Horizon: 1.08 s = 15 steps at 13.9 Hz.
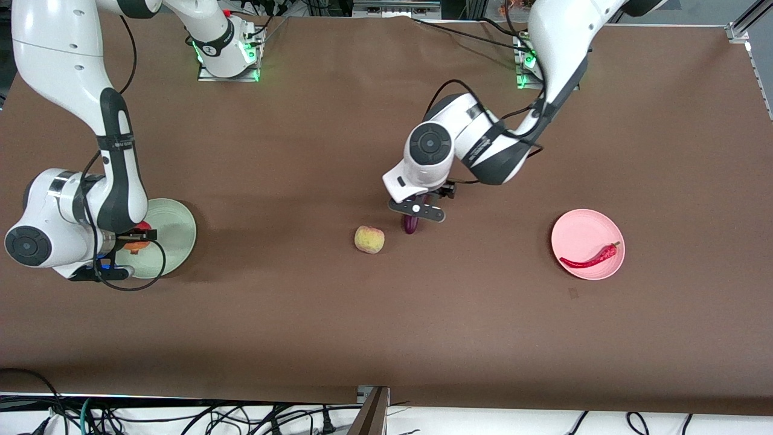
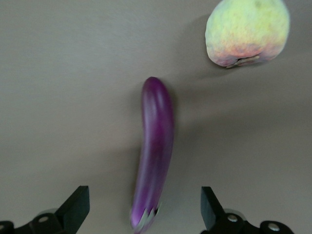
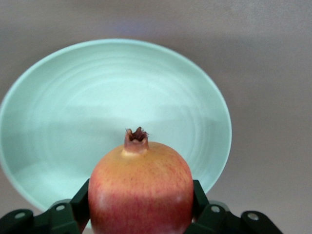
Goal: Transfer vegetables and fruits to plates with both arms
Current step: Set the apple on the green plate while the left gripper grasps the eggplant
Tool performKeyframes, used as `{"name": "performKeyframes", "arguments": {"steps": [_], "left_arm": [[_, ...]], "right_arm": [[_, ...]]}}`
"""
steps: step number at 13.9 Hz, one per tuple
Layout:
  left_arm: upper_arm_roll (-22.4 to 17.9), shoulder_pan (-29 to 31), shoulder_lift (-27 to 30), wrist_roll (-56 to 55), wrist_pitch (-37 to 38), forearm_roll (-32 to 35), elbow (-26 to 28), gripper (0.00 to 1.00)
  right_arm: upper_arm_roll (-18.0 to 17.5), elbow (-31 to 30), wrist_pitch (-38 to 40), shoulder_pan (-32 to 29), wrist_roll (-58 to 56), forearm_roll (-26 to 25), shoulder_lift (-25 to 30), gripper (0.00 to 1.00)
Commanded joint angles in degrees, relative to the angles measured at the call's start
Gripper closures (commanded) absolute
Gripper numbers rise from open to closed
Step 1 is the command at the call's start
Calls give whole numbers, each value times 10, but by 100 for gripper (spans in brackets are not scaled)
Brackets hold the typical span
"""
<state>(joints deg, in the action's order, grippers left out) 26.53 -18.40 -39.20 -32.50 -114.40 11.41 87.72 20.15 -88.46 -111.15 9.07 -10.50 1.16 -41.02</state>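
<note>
1. Holding the round red-yellow pomegranate (image 3: 140,194) pinched between its fingers, the right gripper (image 1: 124,241) hung over the edge of the pale green plate (image 1: 175,232) at the right arm's end of the table; the right wrist view showed the fruit above the plate's rim, not yet set down.
2. Over the middle of the table, the left gripper (image 2: 146,209) stood with its fingers (image 2: 78,207) spread wide, one on each side of the purple eggplant (image 2: 155,151), touching neither side of it as far as the left wrist view showed.
3. The eggplant lay flat on the brown table (image 1: 386,326), its stem cap toward the gripper; the peach (image 1: 369,239) sat just beside it, toward the right arm's end.
4. The red chili pepper (image 1: 590,257) already lay on the pink plate (image 1: 580,226) toward the left arm's end, so one vegetable looked done.
5. The step in hand seemed twofold: placing the pomegranate, and beginning the grasp of the eggplant.
6. Next, the right arm probably needed to move farther in over the plate, lower and release; the left needed to descend squarely and close across the eggplant's narrow width, keeping clear of the peach.
</note>
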Motion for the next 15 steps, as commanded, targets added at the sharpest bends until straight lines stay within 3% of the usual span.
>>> {"name": "performKeyframes", "arguments": {"steps": [1,4,5,6,7,8,10,12,15], "left_arm": [[-7,-9,-44,-21,-64,15,6,0],[-17,-35,-59,-66,-74,91,13,0],[-17,-37,-68,-84,-76,105,12,0],[-17,-40,-72,-86,-76,118,13,11],[-17,-40,-76,-85,-75,135,15,41],[-17,-40,-83,-89,-75,137,14,66],[-17,-37,-79,-90,-72,137,14,97],[-17,-29,-62,-85,-56,137,11,100],[-17,-28,-10,-84,40,138,0,100]], "right_arm": [[-7,-3,-15,-11,-8,8,-6,61],[-7,-2,-29,-12,-10,18,-17,58],[-7,-2,-39,-12,-11,19,-20,49],[-7,-2,-42,-12,-11,19,-21,33],[-7,-1,-42,-12,-11,19,-20,0],[-7,0,-36,-11,-11,19,-19,0],[-11,4,-33,2,-11,19,-8,0],[-28,11,-3,9,-9,19,14,0],[-64,49,81,23,17,32,21,0]]}}
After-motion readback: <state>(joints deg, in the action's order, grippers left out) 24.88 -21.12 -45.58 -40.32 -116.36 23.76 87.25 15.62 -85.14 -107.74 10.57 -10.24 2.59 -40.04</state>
